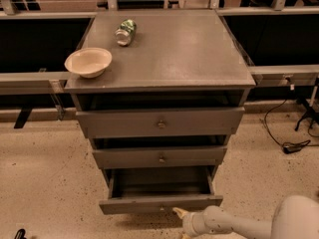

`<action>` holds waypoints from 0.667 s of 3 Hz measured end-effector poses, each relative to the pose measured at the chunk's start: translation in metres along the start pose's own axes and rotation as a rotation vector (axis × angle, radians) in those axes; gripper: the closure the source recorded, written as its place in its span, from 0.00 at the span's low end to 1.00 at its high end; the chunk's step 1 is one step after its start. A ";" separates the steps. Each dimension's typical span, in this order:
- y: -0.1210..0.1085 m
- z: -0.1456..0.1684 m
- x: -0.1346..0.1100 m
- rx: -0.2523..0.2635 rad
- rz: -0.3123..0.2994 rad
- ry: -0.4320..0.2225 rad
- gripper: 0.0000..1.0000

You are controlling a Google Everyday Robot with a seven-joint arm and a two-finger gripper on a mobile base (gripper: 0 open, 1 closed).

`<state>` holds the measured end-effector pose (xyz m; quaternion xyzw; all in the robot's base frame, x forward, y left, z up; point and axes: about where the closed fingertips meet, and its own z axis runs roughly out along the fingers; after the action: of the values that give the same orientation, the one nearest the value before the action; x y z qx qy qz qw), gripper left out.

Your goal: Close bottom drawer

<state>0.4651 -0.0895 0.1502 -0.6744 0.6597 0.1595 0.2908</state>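
Gripper (179,214) is down low, right up against the front panel of the bottom drawer (149,204), which sits just up-left of it, partly pulled out. It's mostly open. I'd push straight in, near the panel's middle, so nothing skews.

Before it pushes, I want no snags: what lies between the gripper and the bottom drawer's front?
Nothing. In the camera view the gripper sits right at the lower edge of the bottom drawer front, with no object between them.
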 end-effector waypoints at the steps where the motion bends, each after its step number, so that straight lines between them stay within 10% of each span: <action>1: 0.002 0.001 -0.015 -0.032 -0.016 0.018 0.40; 2: -0.020 0.002 -0.022 -0.021 -0.037 0.019 0.63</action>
<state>0.4830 -0.0719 0.1652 -0.6911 0.6480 0.1546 0.2803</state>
